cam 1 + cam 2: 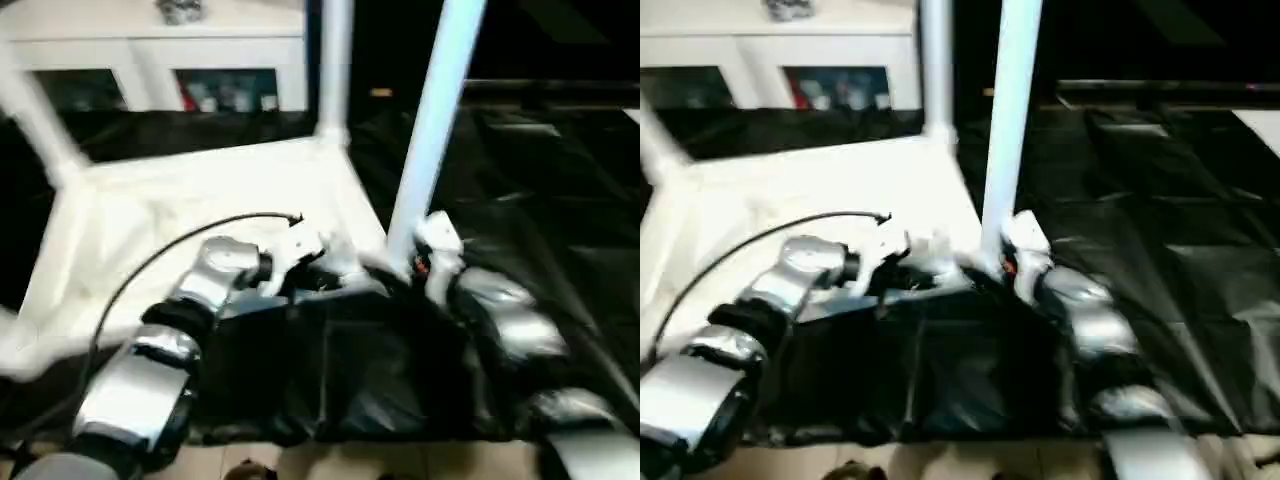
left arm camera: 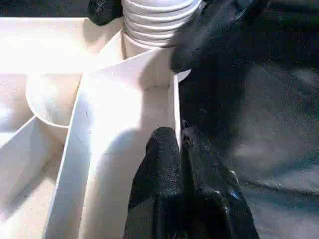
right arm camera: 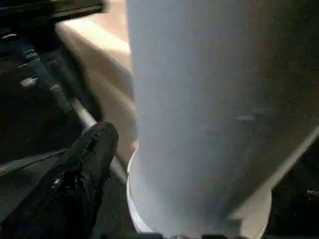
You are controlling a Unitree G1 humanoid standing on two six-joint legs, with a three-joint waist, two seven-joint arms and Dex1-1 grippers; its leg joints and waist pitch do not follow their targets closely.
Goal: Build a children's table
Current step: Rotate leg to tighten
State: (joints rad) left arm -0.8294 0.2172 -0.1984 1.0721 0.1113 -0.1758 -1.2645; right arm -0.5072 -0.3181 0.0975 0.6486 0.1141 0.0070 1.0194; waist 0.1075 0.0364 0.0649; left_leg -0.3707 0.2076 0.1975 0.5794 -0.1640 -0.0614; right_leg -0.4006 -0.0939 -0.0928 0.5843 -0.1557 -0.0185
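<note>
The tabletop (image 1: 200,215) lies upside down on black sheeting (image 1: 540,180), its ribbed underside facing up. Three legs show standing in corner sockets: a far leg (image 1: 335,60), a near leg (image 1: 435,110) at the right corner, and one leaning at the far left (image 1: 35,120). The fourth corner, near left, runs off the picture's edge, so it cannot be told whether its leg is in.

The left gripper (image 2: 180,149) is closed, pinching the tabletop's thin side wall close to the near-right socket, steadying the piece. The right gripper (image 1: 425,262) sits at the base of the near leg; one black finger (image 3: 87,154) stands just beside the leg with a gap, the jaws look spread, not clamping it.

The judgement: the near leg seems only partly screwed in, its threaded end (image 2: 159,17) still partly showing above the socket, so some tightening may remain. After that comes checking the fourth corner and turning the table upright
</note>
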